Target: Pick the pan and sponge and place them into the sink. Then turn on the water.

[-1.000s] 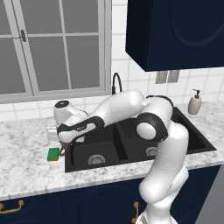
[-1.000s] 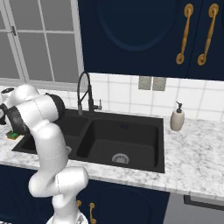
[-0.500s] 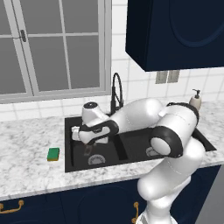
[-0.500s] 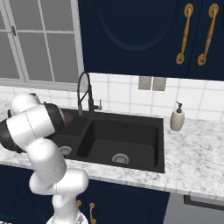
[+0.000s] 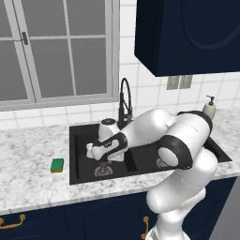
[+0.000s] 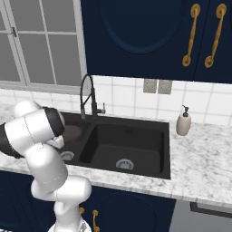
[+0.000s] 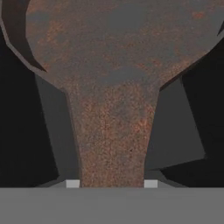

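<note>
So the arm is bent way over the sink [image 5: 75, 154], with the gripper [image 5: 96, 154] down low in the left basin. From the hand camera the gripper is clamped on the pan [image 7: 118, 48] by its reddish-brown handle, which runs up between the two fingers [image 7: 52, 131] into the round dark body. In the right base camera the pan [image 6: 72, 131] sits inside the left basin, partly behind the arm. The sponge [image 5: 57, 165] lies on the marble counter [image 5: 28, 164] just left of the sink. The faucet [image 5: 124, 101] stands behind the basins, and a soap bottle [image 6: 183, 122] is off to the right.
</note>
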Controlling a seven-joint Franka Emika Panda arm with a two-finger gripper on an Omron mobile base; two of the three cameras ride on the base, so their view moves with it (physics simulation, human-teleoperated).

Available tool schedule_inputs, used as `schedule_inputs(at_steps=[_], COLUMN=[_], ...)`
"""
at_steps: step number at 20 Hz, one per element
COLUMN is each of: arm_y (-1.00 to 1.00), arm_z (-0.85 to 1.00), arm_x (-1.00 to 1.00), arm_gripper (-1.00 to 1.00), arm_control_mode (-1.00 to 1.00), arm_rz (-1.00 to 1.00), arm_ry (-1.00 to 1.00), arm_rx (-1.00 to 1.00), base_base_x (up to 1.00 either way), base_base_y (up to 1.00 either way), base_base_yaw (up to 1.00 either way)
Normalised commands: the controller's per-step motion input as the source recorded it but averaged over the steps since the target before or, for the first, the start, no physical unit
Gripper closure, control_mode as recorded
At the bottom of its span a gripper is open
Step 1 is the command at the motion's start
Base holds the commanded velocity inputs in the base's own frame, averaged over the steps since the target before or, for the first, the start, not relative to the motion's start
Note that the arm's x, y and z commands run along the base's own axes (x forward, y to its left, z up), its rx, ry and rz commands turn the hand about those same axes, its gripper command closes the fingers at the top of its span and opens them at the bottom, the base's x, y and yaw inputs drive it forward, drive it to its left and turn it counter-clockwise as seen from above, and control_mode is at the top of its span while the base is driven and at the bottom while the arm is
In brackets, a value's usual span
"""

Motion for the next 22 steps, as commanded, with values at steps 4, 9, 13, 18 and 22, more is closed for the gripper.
schedule_inputs(at_steps=[4,9,13,18,22], arm_y=[0.00,0.00,0.00,0.04,0.12], arm_z=[-0.48,-0.52,-0.63,-0.58,-0.55], arm_x=[0.00,0.01,0.01,0.05,0.05], arm_gripper=[1.00,1.00,1.00,1.00,1.00], arm_control_mode=[-1.00,-1.00,-1.00,-1.00,-1.00], arm_rz=[0.00,0.00,0.00,0.00,0.00], arm_ry=[0.16,0.10,0.05,0.03,0.02], arm_rx=[0.00,0.02,0.01,0.02,0.03], base_base_x=[0.00,0.00,0.00,0.00,0.00], base_base_y=[0.00,0.00,0.00,0.00,0.00], base_base_yaw=[0.00,0.00,0.00,0.00,0.00])
